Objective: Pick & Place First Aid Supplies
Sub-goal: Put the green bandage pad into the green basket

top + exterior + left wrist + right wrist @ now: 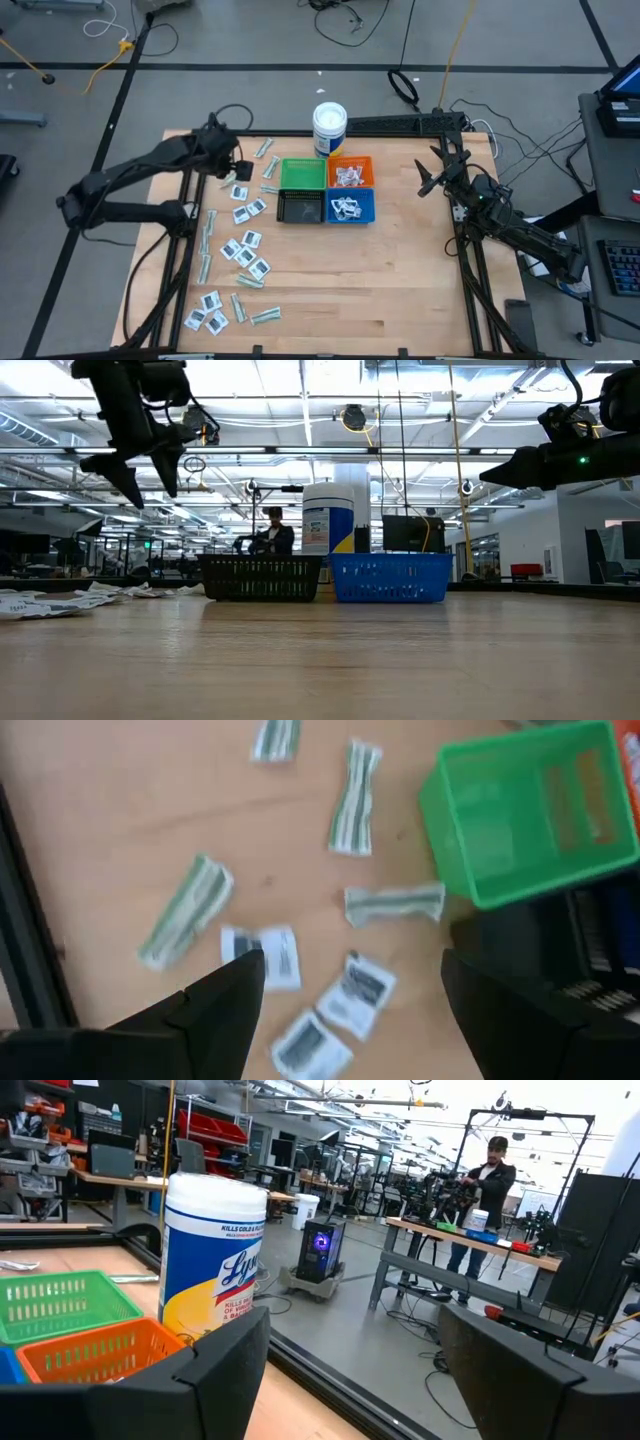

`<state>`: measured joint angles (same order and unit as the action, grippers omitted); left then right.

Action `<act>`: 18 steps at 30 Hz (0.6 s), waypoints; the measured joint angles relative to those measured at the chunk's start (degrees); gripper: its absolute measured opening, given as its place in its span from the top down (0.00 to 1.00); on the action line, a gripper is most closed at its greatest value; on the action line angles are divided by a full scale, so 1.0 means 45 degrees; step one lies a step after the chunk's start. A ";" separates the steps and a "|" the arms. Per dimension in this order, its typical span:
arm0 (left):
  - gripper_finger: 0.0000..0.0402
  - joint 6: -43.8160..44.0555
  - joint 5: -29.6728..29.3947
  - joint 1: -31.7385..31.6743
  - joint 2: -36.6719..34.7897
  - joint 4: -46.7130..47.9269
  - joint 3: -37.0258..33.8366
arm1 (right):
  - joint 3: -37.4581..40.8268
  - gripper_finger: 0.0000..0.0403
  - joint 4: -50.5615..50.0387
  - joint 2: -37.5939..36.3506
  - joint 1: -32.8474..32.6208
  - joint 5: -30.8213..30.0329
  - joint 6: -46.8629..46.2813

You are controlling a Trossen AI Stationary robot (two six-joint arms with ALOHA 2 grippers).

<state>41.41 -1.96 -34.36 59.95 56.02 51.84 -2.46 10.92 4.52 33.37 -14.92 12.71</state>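
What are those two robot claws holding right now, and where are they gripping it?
Nothing. The left gripper hovers with open jaws above the scattered packets, and the right gripper hangs open and empty in the air near the tub.

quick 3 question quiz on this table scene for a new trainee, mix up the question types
1. True or false: the green square plastic bin already holds packets.
2. Which bins hold white sachets? A) green and black B) orange and blue C) black only
3. Fill in: the open left gripper hangs above loose packets on the wooden table's ____ side.

Key
1. False: it looks empty.
2. B: the orange bin and blue bin hold sachets; the black bin shows none.
3. Left. The right gripper, also open, waits off to the right of the bins.
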 joint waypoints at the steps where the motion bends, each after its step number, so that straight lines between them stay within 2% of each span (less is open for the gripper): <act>1: 0.23 0.0150 0.0127 0.0003 0.0194 0.0427 0.0272 | 0.0000 0.30 0.0000 0.0004 0.0004 0.0000 0.0000; 10: 0.23 0.0447 0.0296 0.0488 0.2332 0.4227 0.2133 | 0.0000 0.30 0.0000 0.0002 0.0002 0.0000 0.0000; 18: 0.23 0.0156 0.1569 0.0499 0.2932 0.4604 0.2164 | 0.0000 0.29 0.0000 0.0000 0.0004 0.0000 0.0000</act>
<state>42.11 5.10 -32.12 73.14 76.74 61.58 -2.46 10.92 4.51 33.39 -14.92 12.71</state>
